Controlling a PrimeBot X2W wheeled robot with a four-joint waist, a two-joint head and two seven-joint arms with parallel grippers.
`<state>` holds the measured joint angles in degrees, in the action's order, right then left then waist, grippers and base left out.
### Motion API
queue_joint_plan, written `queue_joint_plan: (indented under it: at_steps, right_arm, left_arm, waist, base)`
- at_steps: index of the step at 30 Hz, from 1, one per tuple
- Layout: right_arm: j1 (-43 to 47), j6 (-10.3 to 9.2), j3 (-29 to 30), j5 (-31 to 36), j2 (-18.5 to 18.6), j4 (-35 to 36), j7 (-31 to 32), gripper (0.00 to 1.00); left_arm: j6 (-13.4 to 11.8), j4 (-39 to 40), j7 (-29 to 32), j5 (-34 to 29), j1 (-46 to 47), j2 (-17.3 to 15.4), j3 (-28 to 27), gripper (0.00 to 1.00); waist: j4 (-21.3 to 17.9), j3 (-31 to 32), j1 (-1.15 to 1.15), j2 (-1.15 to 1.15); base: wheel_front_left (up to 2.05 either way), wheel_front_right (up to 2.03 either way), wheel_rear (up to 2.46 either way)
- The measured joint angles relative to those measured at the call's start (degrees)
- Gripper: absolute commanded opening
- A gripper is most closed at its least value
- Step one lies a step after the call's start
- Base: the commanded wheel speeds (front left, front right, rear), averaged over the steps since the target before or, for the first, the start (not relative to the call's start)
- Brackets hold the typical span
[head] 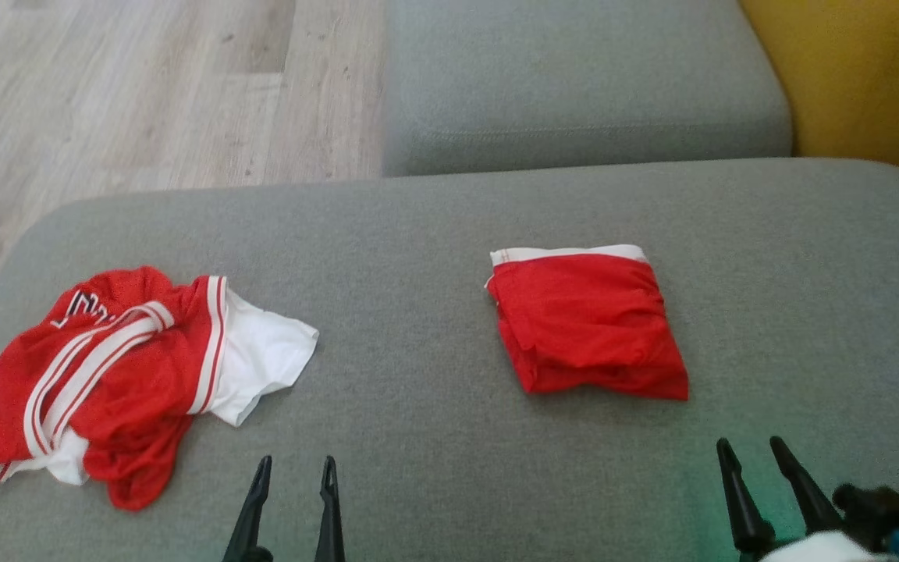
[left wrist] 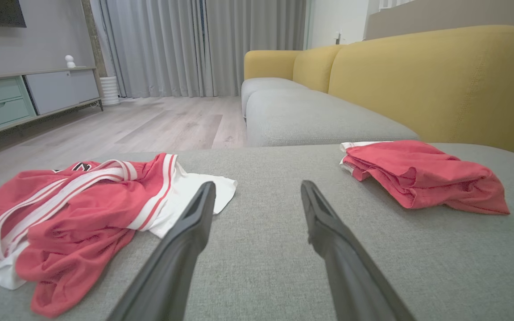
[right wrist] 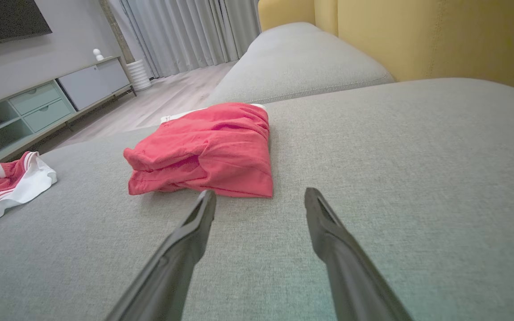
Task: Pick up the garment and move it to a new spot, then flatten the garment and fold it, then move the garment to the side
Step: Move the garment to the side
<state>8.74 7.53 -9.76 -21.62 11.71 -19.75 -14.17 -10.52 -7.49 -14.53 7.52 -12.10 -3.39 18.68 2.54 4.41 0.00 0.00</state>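
Nearest the robot, the left gripper (head: 296,462) hovered low over the front of the wide grey seat cushion (head: 434,453). Its two dark fingers stood well apart and held nothing, with bare fabric between them in the left wrist view. Off to the right, the right gripper (head: 749,443) hung over the same cushion, its fingers likewise spread and empty, leaning a little to the left in the head view. Just ahead and to the left of the left gripper lay the crumpled red-and-white garment (head: 129,375), a mesh jersey with white-and-red striped trim. It was bunched in a loose heap near the cushion's left edge, and a white layer (head: 262,355) spilled out on its right side toward the middle of the seat. Ahead of the right gripper and slightly to its left, the folded red garment (head: 590,324) rested as a compact, roughly square stack, with a white band (head: 570,253) showing along its far edge. Neither gripper touched either piece, and the two pieces lay well apart. Beyond the seat, a second grey cushion (head: 574,86) adjoined its far right part, with the yellow backrest (head: 863,78) at the right. Pale wooden floor (head: 145,94) stretched away on the left, and farthest off stood a low cabinet (left wrist: 25,98) with pale green drawers and the grey curtains (left wrist: 172,44).
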Motion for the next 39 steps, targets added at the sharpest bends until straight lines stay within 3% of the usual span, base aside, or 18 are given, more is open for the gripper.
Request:
queue_joint_plan:
  at_steps: [6,17,24,25,27,33,39]
  right_arm:
    - [-8.15,0.00,-0.49,-5.87,0.42,-4.64,6.13,1.00]
    - [-28.02,0.00,-0.66,-13.51,4.94,-14.66,20.00,1.00]
    - [-33.20,0.00,-4.56,-15.71,5.32,-20.75,24.14,1.00]
    - [-33.56,0.00,-5.03,-15.84,5.31,-21.54,24.43,0.63]
    - [-34.53,0.00,-6.08,-16.83,5.57,-22.29,24.86,0.00]
    - [-36.41,0.01,-8.76,-18.19,7.71,-22.70,24.82,0.00]
    - [-36.77,0.01,-9.26,-16.64,16.96,-21.27,24.27,0.00]
  left_arm:
    - [0.40,-0.01,-0.01,-0.01,0.49,0.01,0.52,1.00]
    - [0.96,-0.02,-0.01,-0.01,8.05,0.10,3.48,1.00]
    - [0.91,-0.75,-0.01,0.08,10.61,0.15,5.46,1.00]
    - [0.87,-0.81,-0.01,0.08,10.93,0.18,5.59,1.00]
    - [0.85,-1.04,-0.01,0.08,11.48,0.18,5.71,1.00]
    - [-0.08,-1.13,-0.01,0.25,11.96,0.19,5.66,1.00]
    - [-0.07,-0.87,-0.01,0.65,12.64,0.19,5.42,1.00]
  waist:
    - [1.02,-2.83,0.00,0.00]
    - [2.82,-10.63,0.02,0.00]
    - [4.85,-14.18,0.01,0.00]
    - [5.11,-14.55,0.01,0.00]
    - [5.54,-15.20,0.01,0.00]
    - [4.80,-16.14,0.00,0.00]
    - [1.63,-17.79,0.00,0.00]
  base:
    - [0.00,0.00,0.00]
    - [0.00,0.00,0.00]
    - [0.00,0.00,0.00]
    - [0.00,0.00,0.00]
    - [0.00,0.00,0.00]
    - [0.00,0.00,0.00]
    - [0.00,0.00,0.00]
